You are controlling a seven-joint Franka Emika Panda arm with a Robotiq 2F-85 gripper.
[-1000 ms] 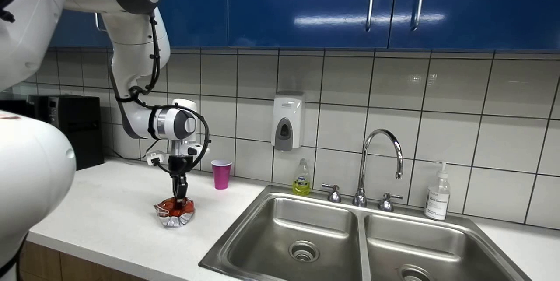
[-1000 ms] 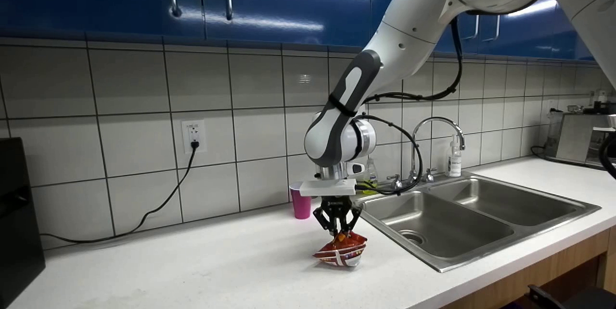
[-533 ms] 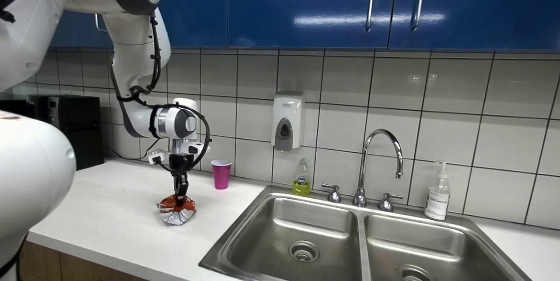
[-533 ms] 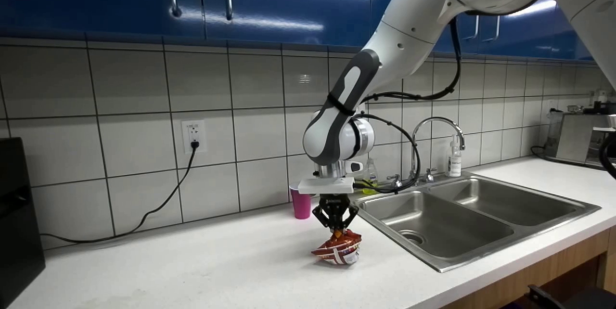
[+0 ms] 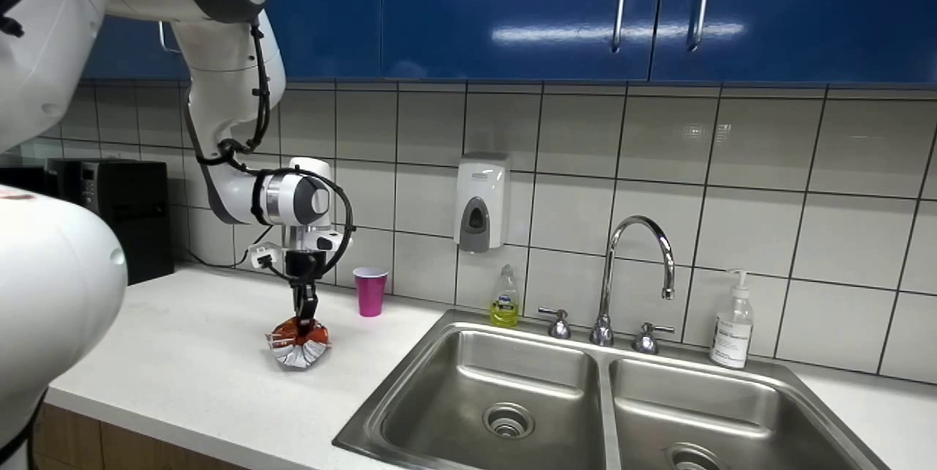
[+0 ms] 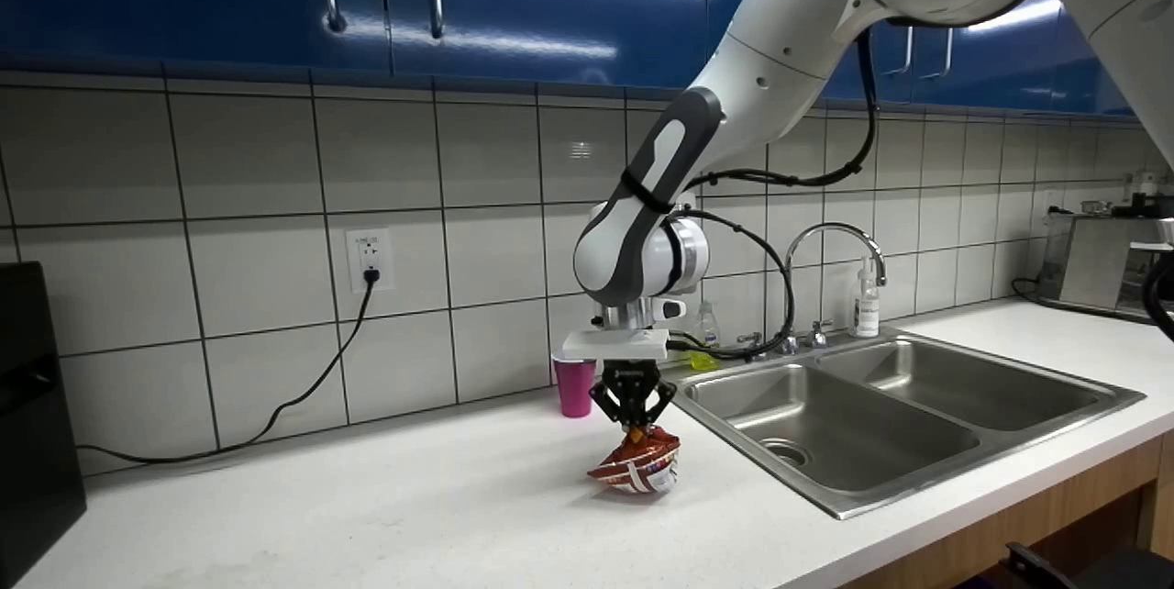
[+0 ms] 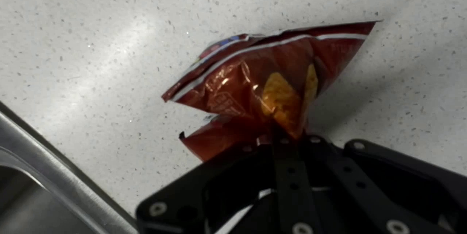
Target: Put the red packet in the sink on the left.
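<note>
The red packet [image 5: 299, 353] is a crumpled red and silver snack bag with chips showing through a clear part. It also shows in an exterior view [image 6: 639, 465] and in the wrist view [image 7: 237, 77]. My gripper [image 6: 636, 428] points down and is shut on the pinched top of the packet. In the wrist view the gripper [image 7: 288, 139] partly hides the pinched part. The packet hangs just above the white counter, beside the sink. The sink's left basin [image 5: 432, 389] is a bare steel bowl with a drain; its rim shows in the wrist view [image 7: 54, 175].
A pink cup [image 5: 370, 293] stands behind the gripper, near the tiled wall. A dish soap bottle [image 5: 504, 298], the faucet [image 5: 609, 272] and a pump bottle [image 5: 733, 327] line the sink's back edge. A black box-shaped appliance [image 5: 128, 214] stands at the counter's far end.
My gripper has risen a little with the packet, which has lifted slightly from the counter. Both have also shifted slightly sideways. The grip on the packet has tightened.
</note>
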